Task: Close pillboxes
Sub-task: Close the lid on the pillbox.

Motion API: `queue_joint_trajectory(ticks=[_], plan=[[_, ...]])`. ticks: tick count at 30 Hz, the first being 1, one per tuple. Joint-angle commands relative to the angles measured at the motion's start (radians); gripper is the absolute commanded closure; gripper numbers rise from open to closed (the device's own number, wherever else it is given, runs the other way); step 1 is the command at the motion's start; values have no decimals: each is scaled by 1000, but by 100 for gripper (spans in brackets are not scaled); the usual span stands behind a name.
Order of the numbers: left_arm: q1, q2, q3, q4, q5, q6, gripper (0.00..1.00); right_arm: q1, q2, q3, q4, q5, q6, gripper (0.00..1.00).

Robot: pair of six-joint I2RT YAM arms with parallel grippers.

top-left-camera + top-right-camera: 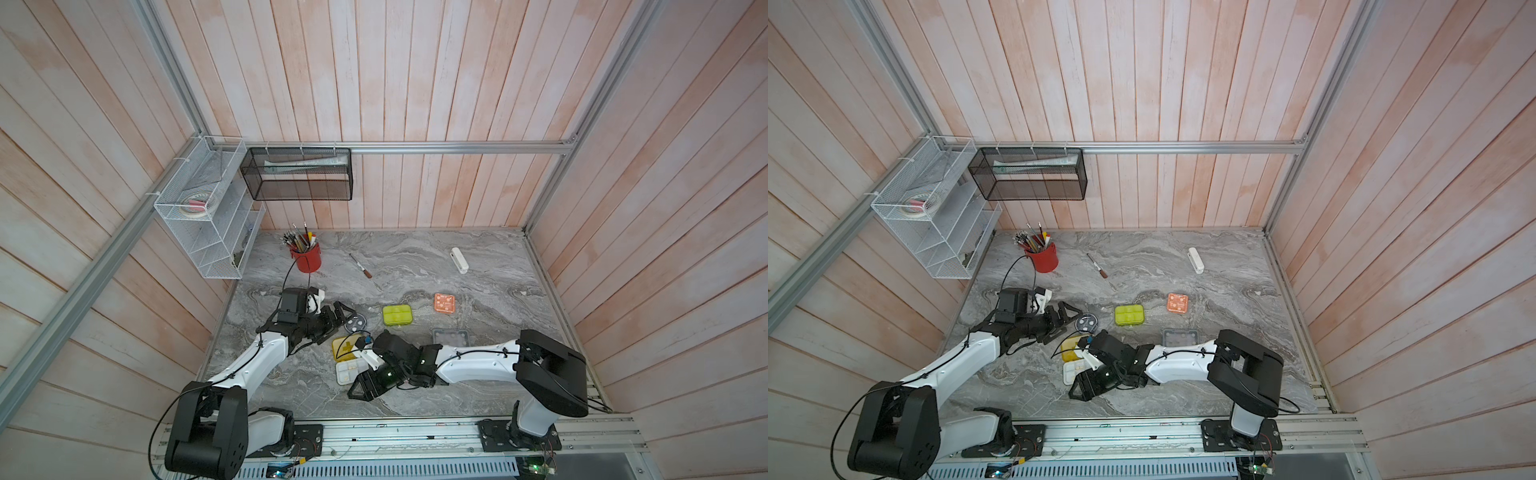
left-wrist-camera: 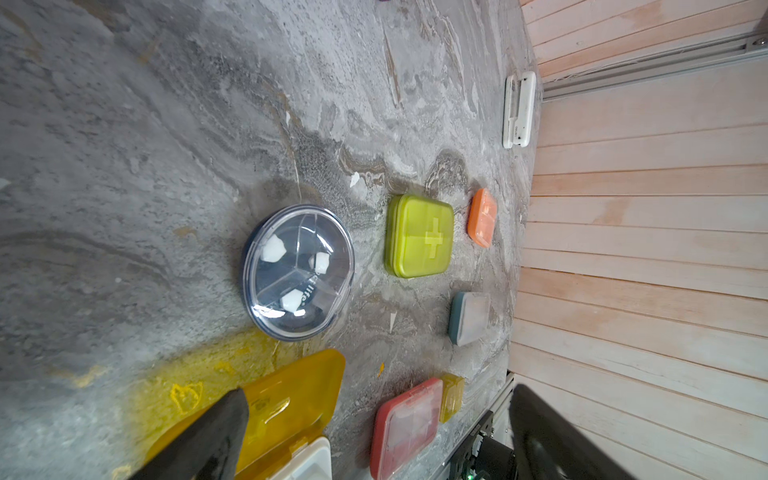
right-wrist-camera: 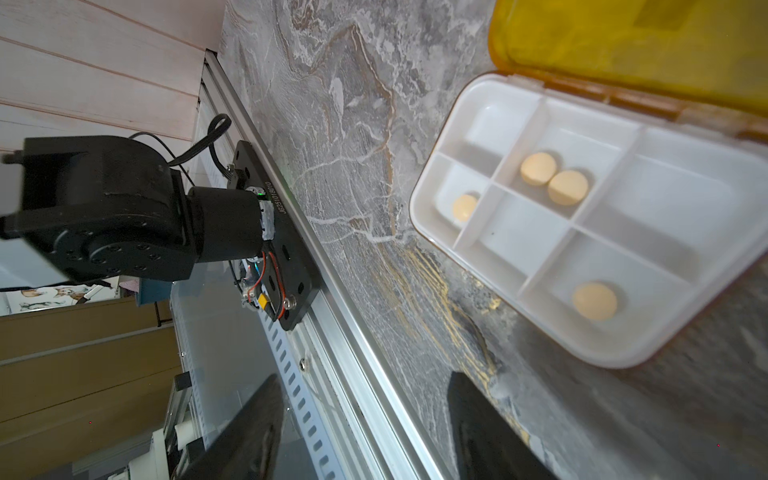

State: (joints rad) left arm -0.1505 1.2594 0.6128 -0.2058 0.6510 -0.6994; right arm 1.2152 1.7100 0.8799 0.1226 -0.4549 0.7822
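Observation:
The yellow pillbox lies open: its amber lid (image 3: 623, 41) is folded back and its white tray (image 3: 582, 216) holds several pills. My right gripper (image 3: 365, 432) stands open just beside the tray's near edge, holding nothing. My left gripper (image 2: 374, 449) is open next to the dark round pillbox (image 2: 298, 272), whose clear lid is down. The lime-green pillbox (image 2: 419, 235), orange one (image 2: 482, 218), blue-grey one (image 2: 469, 318), pink one (image 2: 405, 428) and small amber one (image 2: 452, 397) all lie with lids down. In both top views my right arm hides the pink and small amber boxes.
A red cup of pens (image 1: 306, 257) stands at the back left, with a loose brown-handled tool near it. A white bar-shaped object (image 1: 459, 260) lies at the back right. Wire baskets (image 1: 208, 208) hang on the left wall. A metal rail (image 3: 332, 291) runs along the table's front edge.

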Motion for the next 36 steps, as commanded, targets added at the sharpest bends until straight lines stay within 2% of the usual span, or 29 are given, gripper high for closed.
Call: queue_joint_trajectory(ticks=[1,36], plan=[[5,13,-17,35,16,15,0,6,23,-19,31,-13,7,35],[45,94,-73,84,20,51,0,-18,86,-36,79,-32,33,35]])
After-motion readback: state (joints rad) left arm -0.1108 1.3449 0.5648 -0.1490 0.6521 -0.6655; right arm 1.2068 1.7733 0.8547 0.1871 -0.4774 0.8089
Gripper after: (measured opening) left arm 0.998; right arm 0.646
